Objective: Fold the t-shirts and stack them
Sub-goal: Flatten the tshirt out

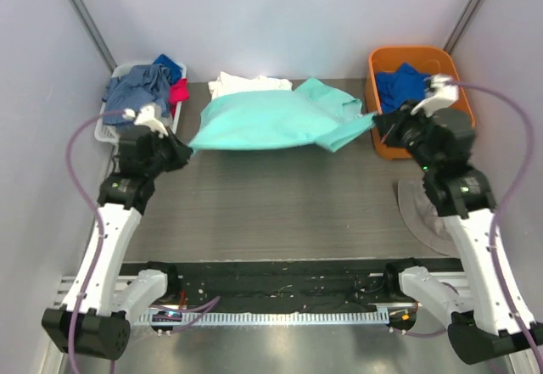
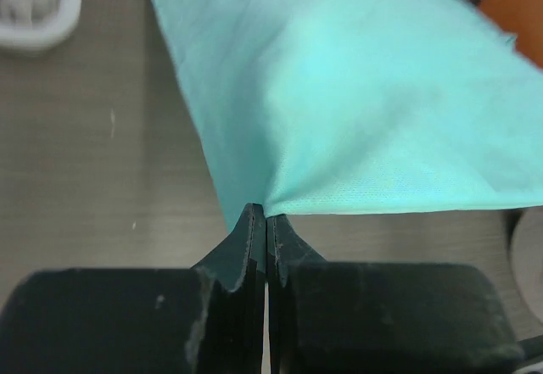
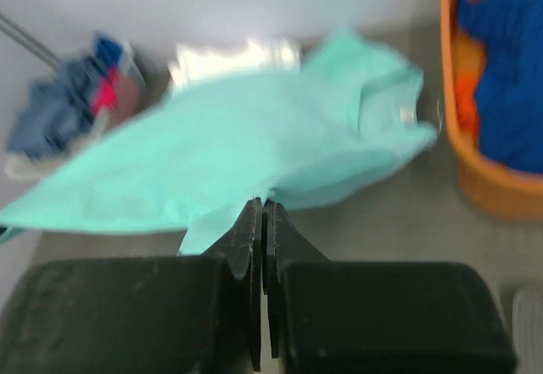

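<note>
The mint t-shirt (image 1: 263, 120) hangs stretched across the far middle of the worktop (image 1: 280, 213), and the way it is held explains its shape. The left claw (image 1: 185, 147) is pressed together on the shirt's near left corner, and the right claw (image 1: 377, 121) is pinching the opposite corner over by the orange bin (image 1: 407, 51). With the arms pulled apart like that, the near edge runs as one taut line between them while the far part of the cloth sags back and seems to rest behind. From the left wrist the jaws meet with only a sliver of teal fabric caught at their tips, and the cloth fans out from that one point. The right wrist view is blurred, but it shows the same closed pinch (a sleeve bunches up on that side). My guess is that the stretch is meant to smooth the shirt flat so it can be laid down square for folding. The white t-shirt (image 1: 242, 83) lies folded just behind it against the back wall, already done and partly covered by the mint cloth. The denim-like clothes (image 1: 136, 86) in the white basket (image 1: 103, 134) and the blue garment (image 1: 399, 86) in the bin sit off to the sides, well out of the way of the work.
</note>
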